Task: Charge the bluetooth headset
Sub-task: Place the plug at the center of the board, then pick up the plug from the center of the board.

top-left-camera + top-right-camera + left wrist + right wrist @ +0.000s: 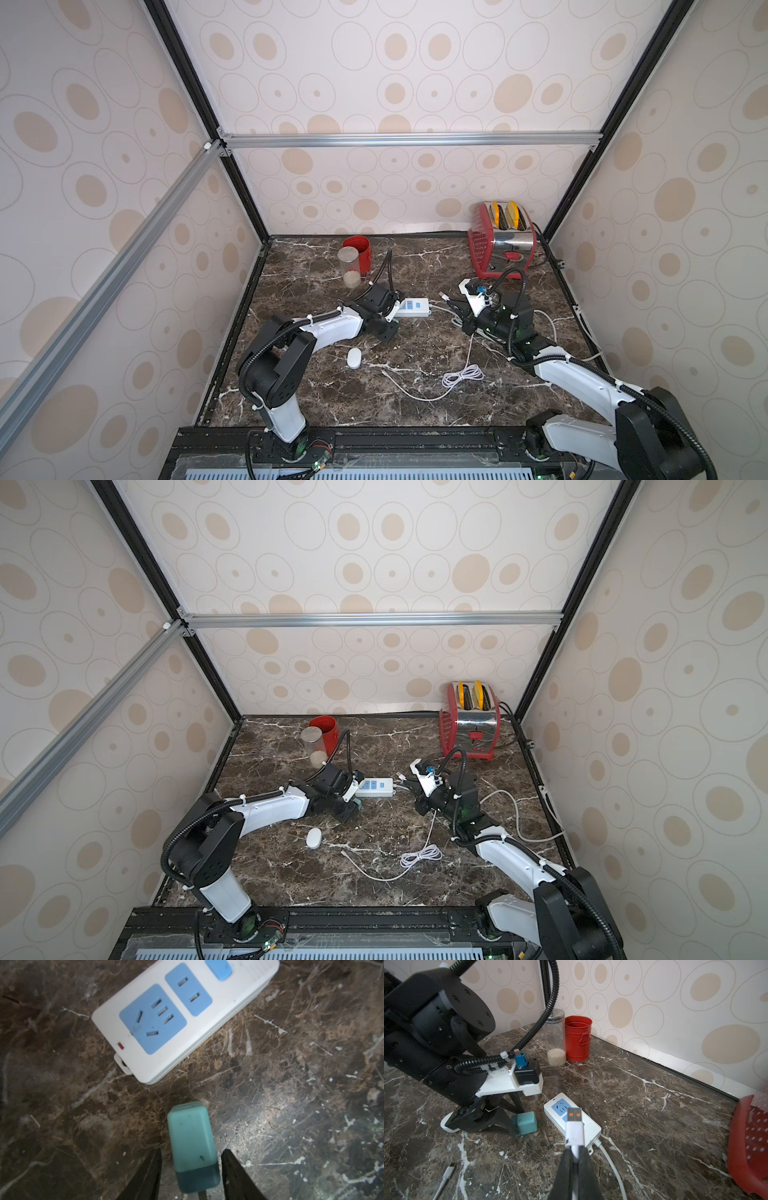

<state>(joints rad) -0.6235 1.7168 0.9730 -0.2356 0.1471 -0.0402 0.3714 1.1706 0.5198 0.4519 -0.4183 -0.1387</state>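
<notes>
Bluetooth headset (354, 358): on desk (415, 266) beside left arm, untouched, well apart from tools.
Left tool (191, 1153): open, jaws straddling teal charger (190, 1130) with gaps either side; charger on desk near power strip (182, 1022), port end facing outward.
Right tool (574, 1152): clamped on USB plug (574, 1124), tip forward, likely for insertion into charger.

A: Table (415, 257): dark brown marble, white veins. Walls (374, 83): cream, tan ovals.

B: Power strip (207, 1028) white, sockets blue. Charger plug (191, 1136) teal. Toaster (498, 245) red and chrome. Bucket (364, 249) red. Bluetooth headset (354, 358) white. USB cable (574, 1132) white, orange tabs inside tip.
</notes>
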